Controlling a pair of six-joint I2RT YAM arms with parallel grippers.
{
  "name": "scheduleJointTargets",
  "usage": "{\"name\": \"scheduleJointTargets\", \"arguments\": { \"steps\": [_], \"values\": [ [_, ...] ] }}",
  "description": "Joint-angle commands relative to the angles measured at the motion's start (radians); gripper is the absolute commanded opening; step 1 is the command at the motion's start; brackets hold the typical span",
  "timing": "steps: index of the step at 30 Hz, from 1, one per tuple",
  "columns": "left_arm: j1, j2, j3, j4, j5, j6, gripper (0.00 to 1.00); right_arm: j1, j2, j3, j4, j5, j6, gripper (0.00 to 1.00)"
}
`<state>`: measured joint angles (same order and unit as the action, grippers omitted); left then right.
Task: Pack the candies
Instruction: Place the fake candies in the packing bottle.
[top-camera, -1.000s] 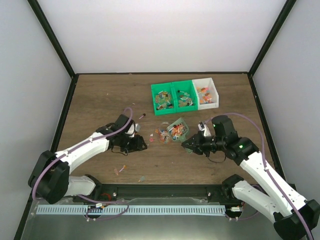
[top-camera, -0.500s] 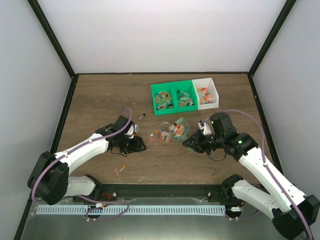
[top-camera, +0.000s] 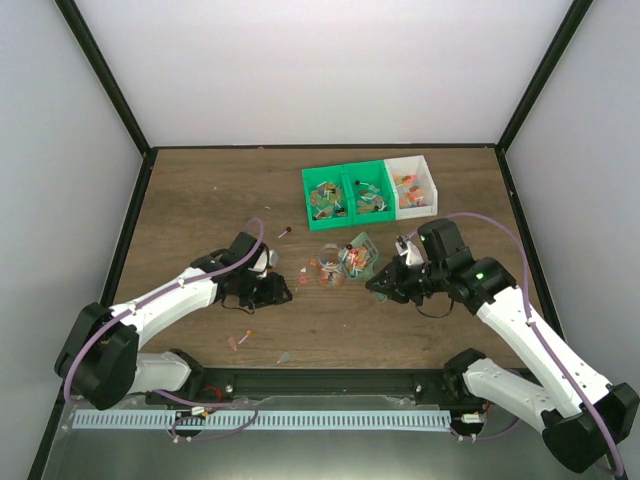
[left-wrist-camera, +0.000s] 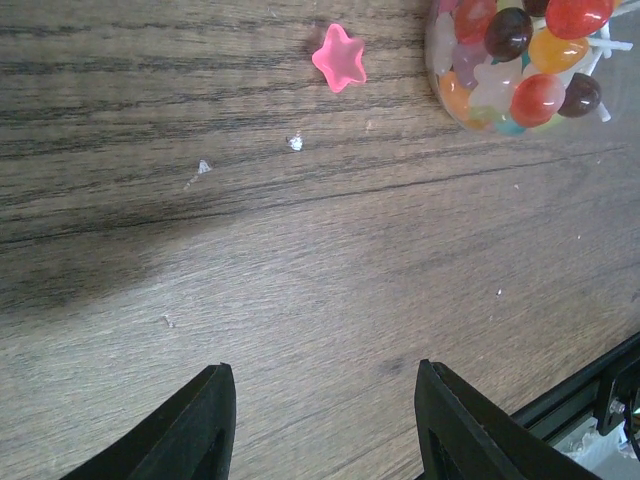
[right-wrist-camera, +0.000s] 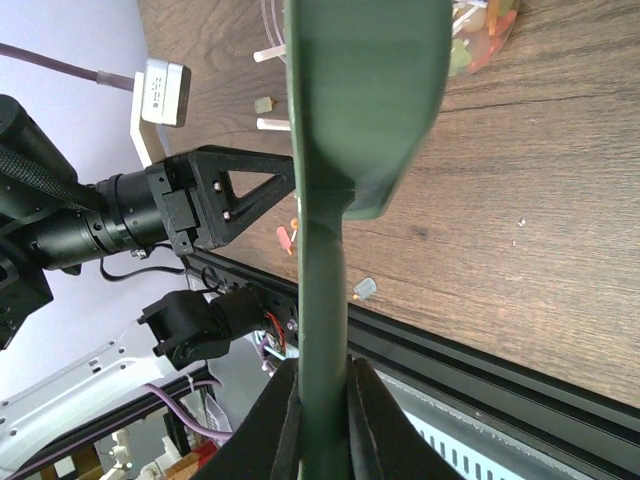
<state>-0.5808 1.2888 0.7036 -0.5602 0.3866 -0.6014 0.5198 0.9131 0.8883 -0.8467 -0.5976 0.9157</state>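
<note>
My right gripper (top-camera: 381, 286) is shut on the handle of a green slotted scoop (top-camera: 358, 256), which carries several candies and lies next to a small clear jar (top-camera: 328, 268) of mixed-colour candies. In the right wrist view my fingers (right-wrist-camera: 322, 366) clamp the scoop handle (right-wrist-camera: 322, 260), with the scoop's underside (right-wrist-camera: 368, 90) filling the top. My left gripper (top-camera: 277, 292) is open and empty, left of the jar. In the left wrist view its jaws (left-wrist-camera: 322, 368) stand wide over bare wood, the jar (left-wrist-camera: 515, 60) at top right and a pink star candy (left-wrist-camera: 339, 58) beside it.
Two green bins (top-camera: 345, 195) and a white bin (top-camera: 413, 186) holding candies stand at the back. Loose candies (top-camera: 284, 232) lie near the front edge (top-camera: 240, 338) and behind the left arm. The black front rail (top-camera: 330, 380) runs along the near edge.
My right arm has barely moved, still holding the scoop next to the jar. The left arm has not moved.
</note>
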Motion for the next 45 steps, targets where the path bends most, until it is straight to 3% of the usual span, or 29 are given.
{"name": "scheduleJointTargets", "arguments": {
  "steps": [1, 13, 33, 45],
  "values": [
    [0.006, -0.008, -0.008, 0.025, 0.005, -0.004, 0.51, 0.016, 0.002, 0.052, -0.020, 0.005, -0.031, 0.01],
    [0.006, -0.009, -0.017, 0.036, 0.015, -0.008, 0.51, 0.133, 0.055, 0.078, -0.022, 0.080, 0.018, 0.01],
    [0.007, -0.031, -0.043, 0.037, 0.014, -0.010, 0.51, 0.134, 0.076, 0.188, -0.176, 0.167, 0.016, 0.01],
    [0.008, -0.029, -0.055, 0.048, 0.018, -0.012, 0.51, 0.134, 0.091, 0.211, -0.185, 0.154, 0.006, 0.01]
  ]
}}
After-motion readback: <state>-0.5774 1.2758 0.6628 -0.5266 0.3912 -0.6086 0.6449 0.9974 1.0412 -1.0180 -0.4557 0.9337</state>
